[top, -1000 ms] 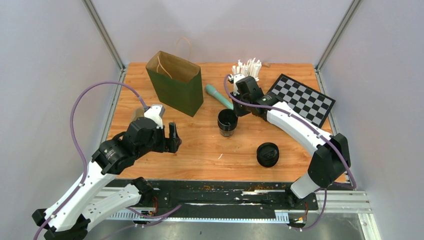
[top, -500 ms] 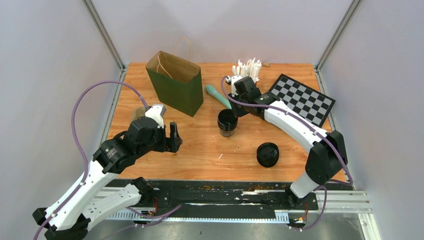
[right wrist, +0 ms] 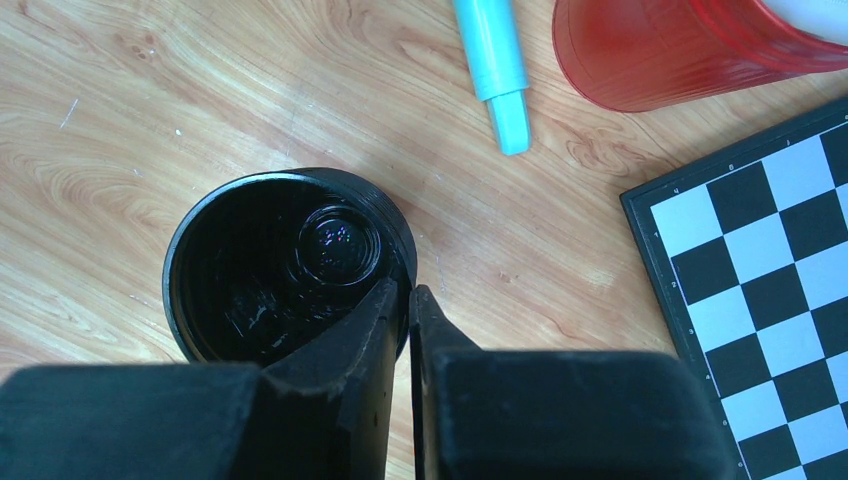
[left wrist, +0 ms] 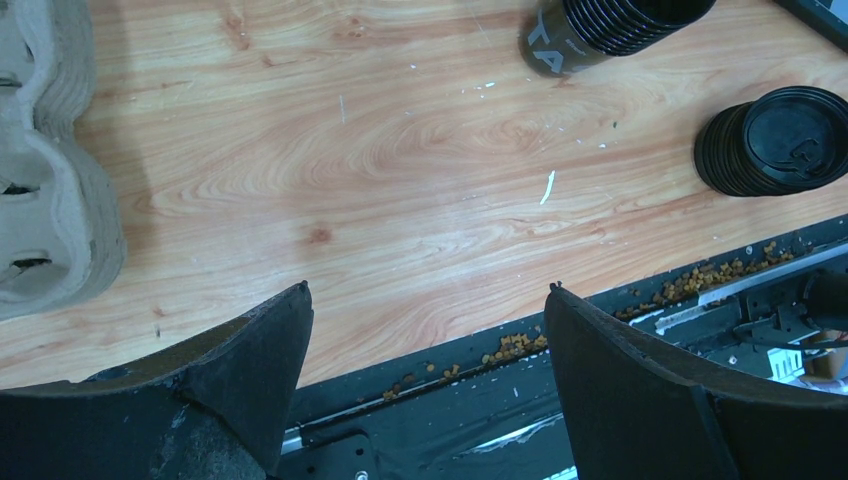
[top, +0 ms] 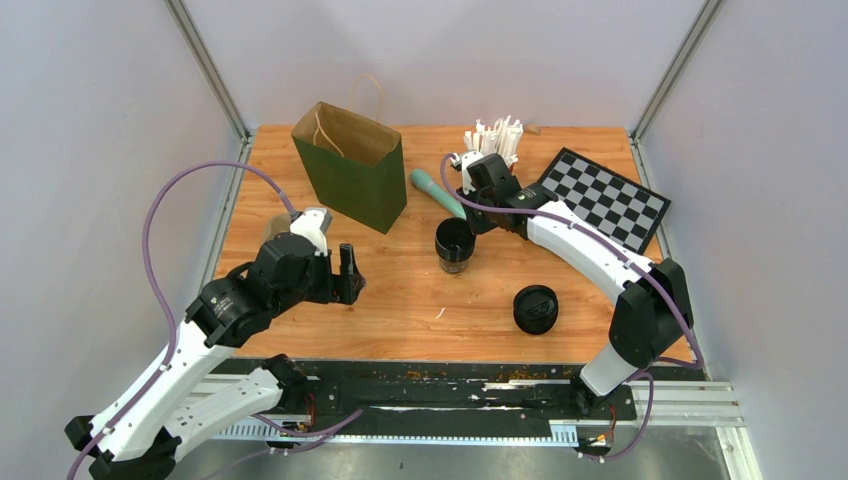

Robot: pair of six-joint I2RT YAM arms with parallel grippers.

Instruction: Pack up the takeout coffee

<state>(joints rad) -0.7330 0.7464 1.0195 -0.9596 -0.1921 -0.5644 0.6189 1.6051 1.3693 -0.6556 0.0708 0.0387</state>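
Note:
A black takeout coffee cup stands open-topped at mid table. In the right wrist view one finger of my right gripper is inside the cup and the other outside, pinched on its rim. A stack of black lids sits nearer the front, to the right of the cup. The green paper bag stands open at the back left. My left gripper hovers open over bare wood at the front left, nothing between its fingers. A cardboard cup carrier lies to its left.
A teal marker lies between the bag and the cup. A red cup of white sticks stands at the back. A checkerboard lies at the back right. The table's front edge and a black rail sit under the left gripper.
My right wrist has shifted slightly left at the cup, and its jaws have shifted a little on the rim. The left arm has not moved.

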